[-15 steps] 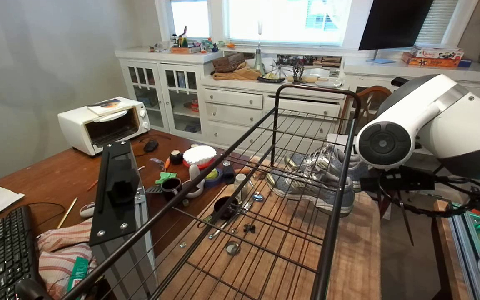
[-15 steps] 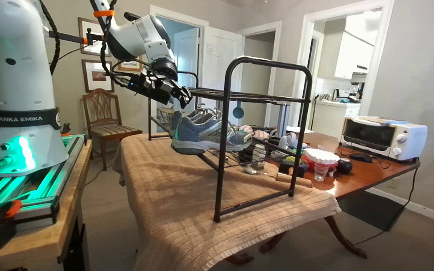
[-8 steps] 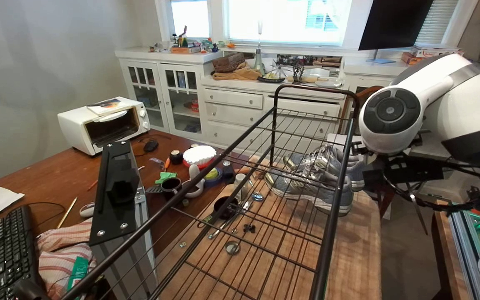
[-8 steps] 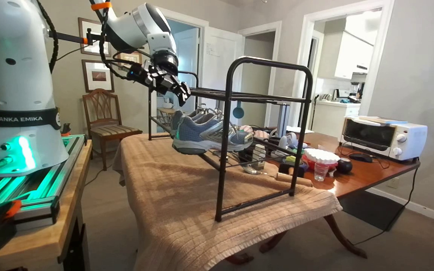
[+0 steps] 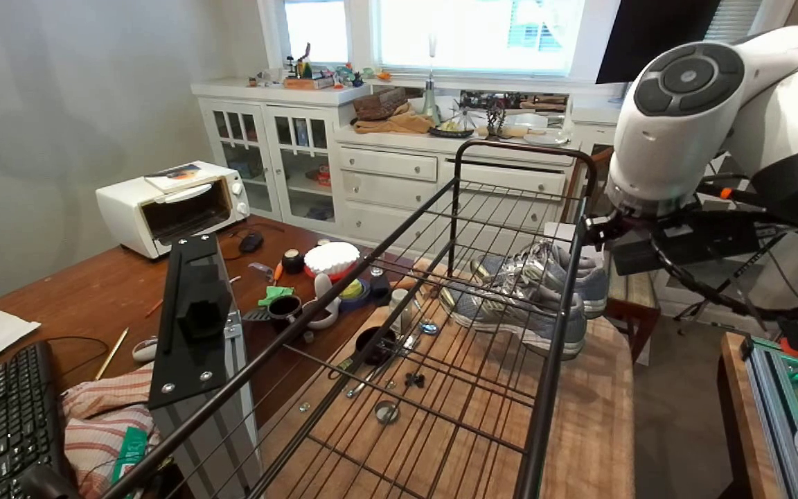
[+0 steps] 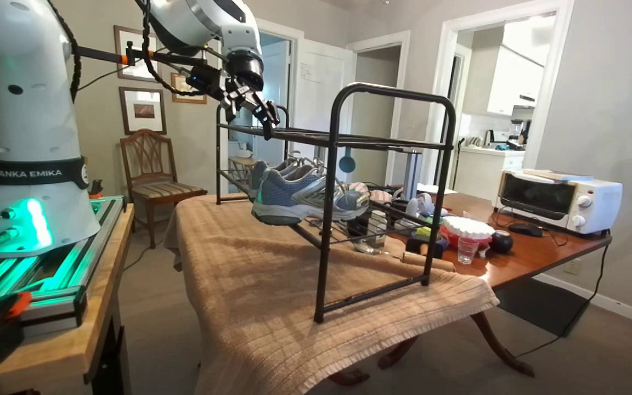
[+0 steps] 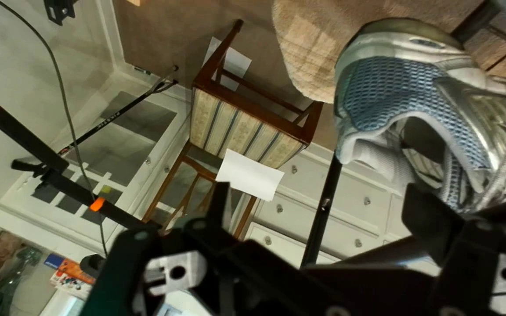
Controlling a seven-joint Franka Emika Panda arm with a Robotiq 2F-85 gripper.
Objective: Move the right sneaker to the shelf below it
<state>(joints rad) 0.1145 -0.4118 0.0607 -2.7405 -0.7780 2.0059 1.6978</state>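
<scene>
The right sneaker [image 6: 299, 197], judged to be the near one of the pair in an exterior view, rests sole-down on the lower tier [image 6: 306, 236] of the black rack [image 6: 321, 274], toe to the right, heel jutting past the tier's left edge; its mate [image 6: 257, 174] stands on the far side of it; so read, the shoe already occupies the lower shelf; the gripper [image 7: 319, 193] hangs above the heel end, apart from it, its fingers [image 7: 218, 202] spread wide with nothing between them. The shoe should prove light and hard to harm; mesh and padded collar look soft and liable to fold, the pale sole stiffer, the silvery trim perhaps slippery; the heel back offers the best hold, one finger inside the opening and one behind; the laces may snag. By count: two sneakers; one rack; two tiers visible, the upper tier [image 6: 425, 146] and the lower; one gripper, two fingers; one keyboard [image 5: 14, 409]; one mouse [image 5: 251, 242]; one toaster oven [image 6: 557, 200].
</scene>
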